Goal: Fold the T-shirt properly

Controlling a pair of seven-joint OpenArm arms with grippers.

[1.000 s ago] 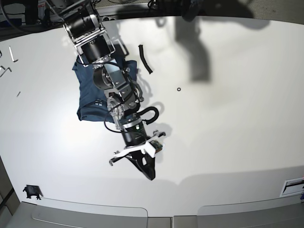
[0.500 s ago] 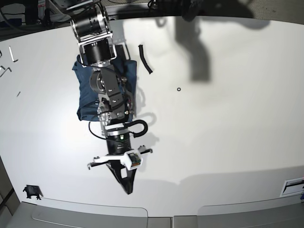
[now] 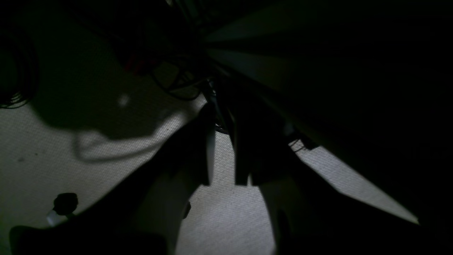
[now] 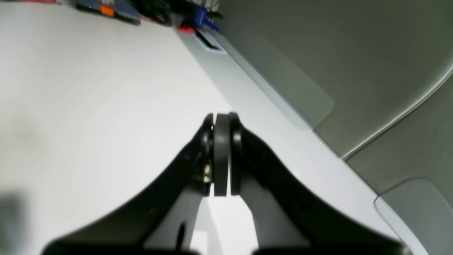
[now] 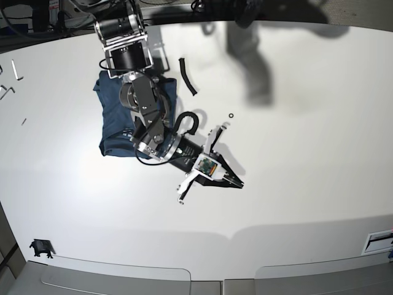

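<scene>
Fingers (image 4: 221,156) of the right gripper (image 5: 236,182) pressed together, empty, at frame center; left gripper (image 3: 221,156) slightly parted; folded T-shirt (image 5: 113,123) upper left.

White table (image 5: 307,153): T-shirt (image 5: 113,123), black strip (image 5: 187,76), ring (image 5: 231,115).

Soft, matt navy cloth for the T-shirt (image 5: 113,123); smooth, faintly glossy white table (image 5: 295,160) beneath it; black, matt plastic on the right gripper (image 4: 222,141), grey pads pressed together.
</scene>
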